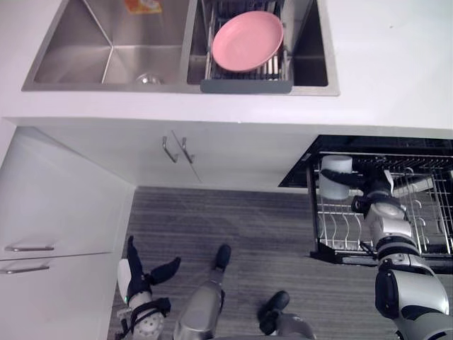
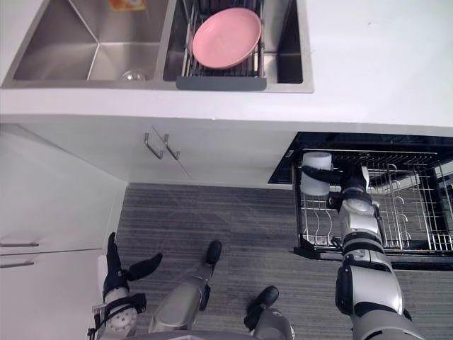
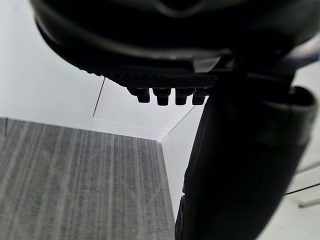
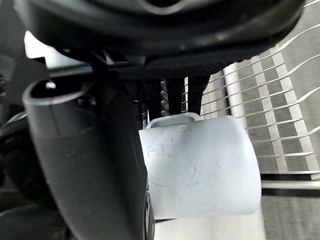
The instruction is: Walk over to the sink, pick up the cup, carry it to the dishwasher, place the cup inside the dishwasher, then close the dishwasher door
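Note:
A white cup [image 1: 335, 177] lies on its side in my right hand [image 1: 375, 193], whose fingers and thumb curl round it. The cup [image 4: 200, 170] hangs over the left end of the pulled-out wire rack [image 1: 432, 212] of the open dishwasher [image 2: 297, 152] under the counter, at the right. I cannot tell whether the cup touches the rack. Low at the left, my left hand [image 1: 138, 273] hangs open over the grey floor, its fingers [image 3: 240, 165] dark beside the white cabinets.
The steel double sink [image 1: 106, 49] is set in the white counter at the back left, with a pink plate [image 1: 248, 40] on a drying rack over its right basin. White cabinet doors with metal handles [image 1: 177, 149] stand below; drawers [image 1: 28, 248] are shut at the left.

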Tool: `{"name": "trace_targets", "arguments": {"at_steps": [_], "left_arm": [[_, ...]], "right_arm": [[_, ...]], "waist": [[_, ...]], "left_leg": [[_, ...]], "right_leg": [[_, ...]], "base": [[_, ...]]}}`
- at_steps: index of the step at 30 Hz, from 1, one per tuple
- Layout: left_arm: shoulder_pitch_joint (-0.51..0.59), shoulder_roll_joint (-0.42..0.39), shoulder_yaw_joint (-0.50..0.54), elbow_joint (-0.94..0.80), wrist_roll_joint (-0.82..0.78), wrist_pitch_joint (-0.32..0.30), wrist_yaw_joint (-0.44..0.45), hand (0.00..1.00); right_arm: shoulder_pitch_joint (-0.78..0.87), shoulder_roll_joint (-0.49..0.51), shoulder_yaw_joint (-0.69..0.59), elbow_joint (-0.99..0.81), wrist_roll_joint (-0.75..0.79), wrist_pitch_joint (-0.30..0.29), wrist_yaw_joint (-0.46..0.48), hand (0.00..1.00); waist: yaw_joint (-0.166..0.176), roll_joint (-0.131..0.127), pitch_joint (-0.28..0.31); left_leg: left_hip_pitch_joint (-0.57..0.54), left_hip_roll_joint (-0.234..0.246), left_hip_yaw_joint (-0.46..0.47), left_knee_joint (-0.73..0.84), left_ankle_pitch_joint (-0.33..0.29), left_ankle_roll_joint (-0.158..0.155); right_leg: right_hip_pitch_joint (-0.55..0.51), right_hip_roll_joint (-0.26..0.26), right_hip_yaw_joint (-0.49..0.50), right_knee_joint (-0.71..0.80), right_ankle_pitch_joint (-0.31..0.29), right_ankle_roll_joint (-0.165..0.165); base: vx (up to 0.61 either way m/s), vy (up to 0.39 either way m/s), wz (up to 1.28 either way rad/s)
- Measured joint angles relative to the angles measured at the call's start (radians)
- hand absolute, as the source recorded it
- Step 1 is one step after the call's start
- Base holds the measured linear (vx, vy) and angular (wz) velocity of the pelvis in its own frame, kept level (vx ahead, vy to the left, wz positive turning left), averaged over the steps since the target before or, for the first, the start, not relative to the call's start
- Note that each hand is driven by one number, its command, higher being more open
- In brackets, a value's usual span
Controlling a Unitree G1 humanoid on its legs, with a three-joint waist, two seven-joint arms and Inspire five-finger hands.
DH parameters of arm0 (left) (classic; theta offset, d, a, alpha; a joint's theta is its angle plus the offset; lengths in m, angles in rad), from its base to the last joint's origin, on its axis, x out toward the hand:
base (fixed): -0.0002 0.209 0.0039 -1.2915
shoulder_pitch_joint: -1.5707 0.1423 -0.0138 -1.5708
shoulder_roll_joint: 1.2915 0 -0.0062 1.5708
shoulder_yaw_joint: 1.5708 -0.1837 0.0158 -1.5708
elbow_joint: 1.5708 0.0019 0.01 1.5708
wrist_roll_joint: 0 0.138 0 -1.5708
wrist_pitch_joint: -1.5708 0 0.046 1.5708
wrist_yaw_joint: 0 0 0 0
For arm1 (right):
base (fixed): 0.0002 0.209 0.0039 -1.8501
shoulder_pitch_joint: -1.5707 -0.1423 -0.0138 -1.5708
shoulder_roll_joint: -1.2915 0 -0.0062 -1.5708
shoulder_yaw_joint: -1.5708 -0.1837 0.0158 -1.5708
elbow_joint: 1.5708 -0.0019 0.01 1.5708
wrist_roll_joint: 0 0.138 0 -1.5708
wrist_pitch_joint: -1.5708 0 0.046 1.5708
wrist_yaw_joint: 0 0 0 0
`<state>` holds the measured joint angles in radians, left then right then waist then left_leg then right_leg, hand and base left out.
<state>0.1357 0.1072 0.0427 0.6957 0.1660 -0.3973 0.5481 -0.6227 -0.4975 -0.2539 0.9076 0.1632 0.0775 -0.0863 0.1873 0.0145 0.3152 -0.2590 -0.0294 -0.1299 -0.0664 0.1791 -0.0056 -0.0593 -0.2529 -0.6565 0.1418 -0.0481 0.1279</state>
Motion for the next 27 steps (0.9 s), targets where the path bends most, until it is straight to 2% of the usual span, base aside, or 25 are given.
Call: {"name": "trace_targets", "arguments": {"at_steps": [3,5,11,18,19,23,27], "left_arm": [[-0.010,0.000,-0.011,-0.032,-0.023,0.000,0.000,1.00],[-0.022,0.004,-0.011,-0.034,-0.038,0.000,0.001,1.00],[-0.033,0.020,-0.037,-0.038,-0.071,0.001,0.003,1.00],[-0.033,0.024,-0.054,-0.073,-0.072,0.000,0.005,1.00],[-0.033,0.025,-0.058,-0.073,-0.072,0.000,0.007,1.00],[-0.030,0.028,-0.090,-0.070,-0.072,0.002,0.010,1.00],[-0.029,0.029,-0.089,-0.070,-0.072,0.003,0.009,1.00]], "right_arm": [[0.000,-0.022,0.000,-0.018,-0.001,0.010,-0.001,0.00],[-0.001,-0.039,0.000,-0.018,-0.002,0.033,-0.006,0.00],[-0.003,-0.054,-0.015,0.000,-0.003,0.104,-0.043,0.00],[-0.030,-0.055,-0.027,0.022,-0.002,0.116,-0.026,0.00],[-0.037,-0.055,-0.030,0.023,-0.002,0.116,-0.018,1.00],[-0.048,-0.059,-0.044,0.024,0.018,0.116,0.069,1.00],[-0.049,-0.059,-0.043,0.033,0.035,0.116,0.092,1.00]], "waist": [[0.007,-0.001,0.012],[0.012,-0.002,0.023],[0.014,-0.003,0.034],[0.013,-0.003,0.034],[0.013,-0.003,0.034],[0.015,-0.002,0.034],[0.012,-0.002,0.034]], "left_leg": [[-0.021,-0.002,0.010,0.004,-0.007,0.009],[-0.028,0.006,0.044,0.004,-0.008,0.010],[-0.043,0.010,0.058,0.001,-0.002,0.006],[-0.038,0.012,0.064,0.006,-0.003,0.004],[-0.037,0.012,0.066,0.006,-0.003,0.004],[-0.026,0.012,0.084,0.004,-0.006,0.000],[-0.015,0.012,0.091,-0.014,0.000,-0.001]], "right_leg": [[-0.022,-0.012,-0.004,0.024,-0.010,0.000],[-0.030,-0.018,-0.005,0.040,-0.015,-0.002],[-0.060,-0.027,-0.004,0.072,-0.020,-0.008],[-0.063,-0.030,0.002,0.088,-0.022,-0.011],[-0.063,-0.030,0.003,0.088,-0.023,-0.012],[-0.063,-0.033,0.024,0.088,-0.029,-0.015],[-0.062,-0.033,0.028,0.086,-0.036,-0.010]], "base": [[-0.01,0.004,0.06],[0.01,-0.011,0.05],[0.05,-0.031,0.01],[0.05,-0.046,-0.01],[0.00,-0.049,-0.07],[-0.02,-0.039,-0.10],[-0.02,-0.055,-0.06]]}}
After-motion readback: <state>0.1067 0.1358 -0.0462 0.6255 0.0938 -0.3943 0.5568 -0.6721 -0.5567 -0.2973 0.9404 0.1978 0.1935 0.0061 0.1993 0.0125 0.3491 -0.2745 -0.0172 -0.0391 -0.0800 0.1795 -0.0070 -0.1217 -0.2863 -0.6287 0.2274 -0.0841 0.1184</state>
